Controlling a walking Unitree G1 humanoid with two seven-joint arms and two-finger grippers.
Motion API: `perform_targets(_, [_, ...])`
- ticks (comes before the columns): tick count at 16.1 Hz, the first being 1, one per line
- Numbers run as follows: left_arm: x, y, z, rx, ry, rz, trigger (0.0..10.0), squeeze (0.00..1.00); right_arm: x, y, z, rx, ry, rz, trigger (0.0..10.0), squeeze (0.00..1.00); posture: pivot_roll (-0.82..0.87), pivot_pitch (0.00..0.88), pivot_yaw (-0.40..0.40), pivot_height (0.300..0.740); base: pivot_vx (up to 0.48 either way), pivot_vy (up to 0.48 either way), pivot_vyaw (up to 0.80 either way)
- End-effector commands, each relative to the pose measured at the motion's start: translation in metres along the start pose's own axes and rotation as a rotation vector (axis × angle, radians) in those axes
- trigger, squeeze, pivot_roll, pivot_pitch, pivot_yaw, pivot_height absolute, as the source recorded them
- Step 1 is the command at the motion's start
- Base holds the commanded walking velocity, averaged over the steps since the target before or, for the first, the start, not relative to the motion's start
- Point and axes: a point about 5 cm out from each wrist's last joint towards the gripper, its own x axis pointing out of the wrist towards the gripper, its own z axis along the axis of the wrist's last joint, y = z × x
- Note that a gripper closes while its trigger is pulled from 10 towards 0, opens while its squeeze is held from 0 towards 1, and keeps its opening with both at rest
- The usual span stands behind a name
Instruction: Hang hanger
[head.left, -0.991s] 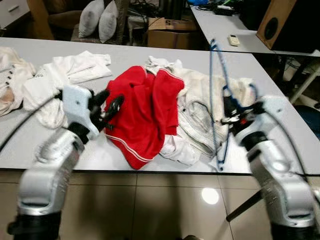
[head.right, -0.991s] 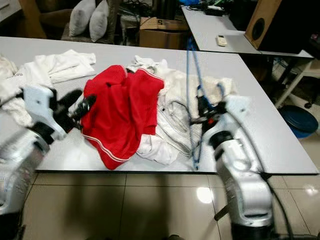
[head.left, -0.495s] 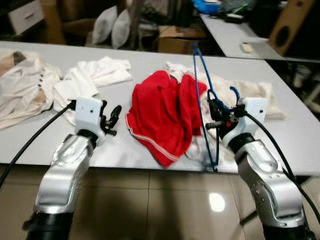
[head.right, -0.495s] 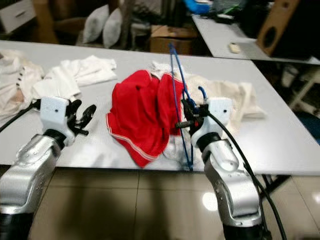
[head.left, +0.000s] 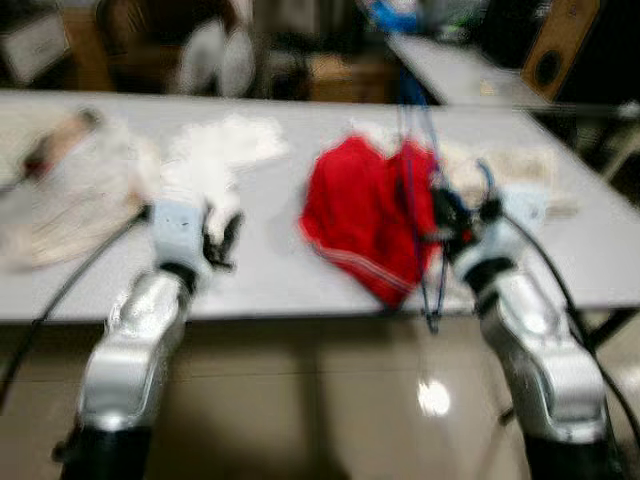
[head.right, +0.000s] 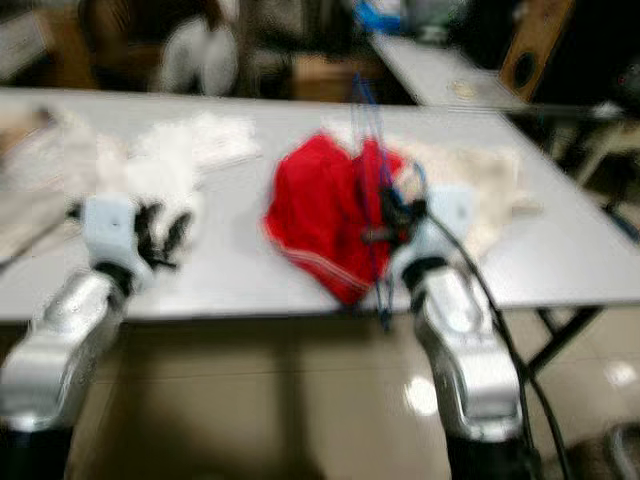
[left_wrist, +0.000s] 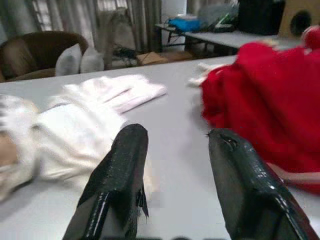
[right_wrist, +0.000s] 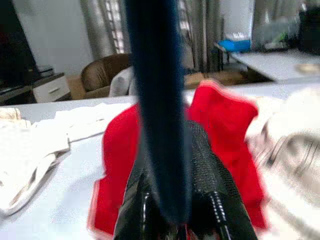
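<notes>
The eye views are blurred. A thin blue hanger (head.left: 432, 290) stands nearly upright at the table's front edge, and my right gripper (head.left: 445, 215) is shut on it. It crosses the right wrist view as a dark blue bar (right_wrist: 157, 100) between the black fingers (right_wrist: 202, 165). Just behind it a red garment (head.left: 365, 215) lies crumpled on the grey table (head.left: 270, 280). Well left of the red garment, beside white clothes, my left gripper (head.left: 222, 240) is open and holds nothing. Its two fingers (left_wrist: 127, 165) stand apart over bare tabletop.
White garments (head.left: 215, 150) and a cream one (head.left: 70, 190) lie on the left of the table, with pale clothes (head.left: 510, 165) to the right of the red one. A second table (head.left: 470, 75), a speaker (head.left: 560, 45) and pillows (head.left: 215, 55) stand behind. Tiled floor (head.left: 330, 400) lies below.
The whole picture has shifted and blurred, so the camera moved. My left gripper has drawn away from the red garment's edge. The right gripper keeps hold of the hanger.
</notes>
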Motion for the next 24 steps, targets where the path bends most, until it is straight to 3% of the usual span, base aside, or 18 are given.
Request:
perform_targets(1, [-0.001, 0.007, 0.001, 0.004, -0.003, 0.031, 10.0, 0.00, -0.001, 0.004, 0.000, 0.009, -0.004, 0.017, 10.0, 0.00, -0.03, 0.004, -0.048, 0.740, 0.000, 0.435, 0.00])
perform_targets(4, [-0.005, 0.001, -0.007, 0.013, 0.025, 0.000, 10.0, 0.00, -0.005, 0.007, -0.010, -0.012, 0.018, 0.035, 10.0, 0.00, -0.03, 0.010, -0.033, 0.740, 0.000, 0.436, 0.00])
perform_targets(11, [0.004, -0.006, -0.008, 0.006, 0.020, -0.025, 10.0, 0.00, -0.015, 0.010, -0.030, -0.033, 0.115, 0.069, 10.0, 0.00, -0.06, 0.000, -0.015, 0.740, 0.000, 0.433, 0.00])
perform_targets(24, [0.004, -0.004, -0.009, -0.009, 0.016, -0.011, 10.0, 0.00, -0.015, 0.011, -0.031, -0.047, 0.116, 0.076, 10.0, 0.00, -0.06, 0.000, -0.024, 0.740, 0.000, 0.355, 0.00])
